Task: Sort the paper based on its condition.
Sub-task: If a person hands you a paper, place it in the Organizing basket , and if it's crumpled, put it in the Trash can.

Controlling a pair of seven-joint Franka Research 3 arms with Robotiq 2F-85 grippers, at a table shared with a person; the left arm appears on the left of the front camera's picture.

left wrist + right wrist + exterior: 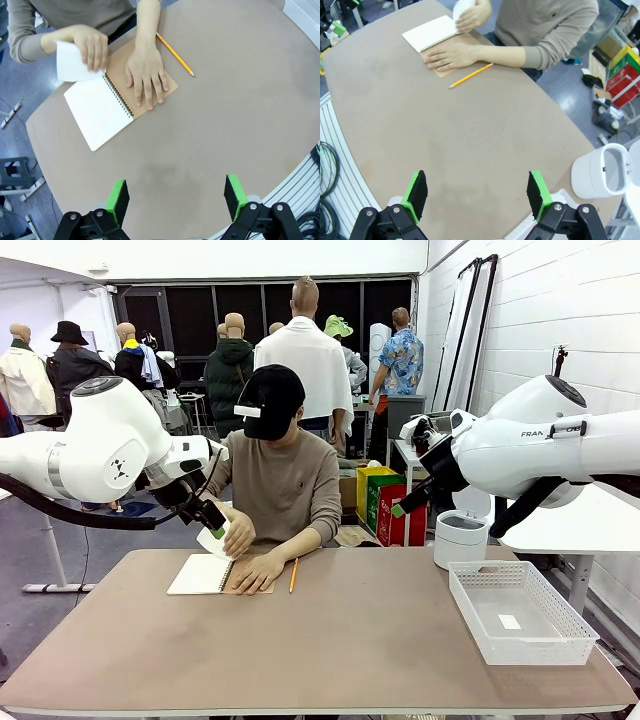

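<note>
We see the left claw (177, 200) hanging above the near part of the surface (225, 115), its green pads wide apart with nothing between them. The right claw (477, 196) is just as wide and bare, held over the near right of the surface.

The paper (69, 62), one white sheet, is at the far left, lifted off the surface in one hand (92, 47) of the person. It is just above the open spiral notebook (100, 110). It looks free of the spiral, but the fingers hide its lower edge, so we cannot be sure. The person's other hand (146, 75) lies flat on the notebook's brown cover. A yellow pencil (175, 53) lies just right of it. A white basket (545, 648) sits at the near right, and a white bin (461, 540) stands beyond it.
</note>
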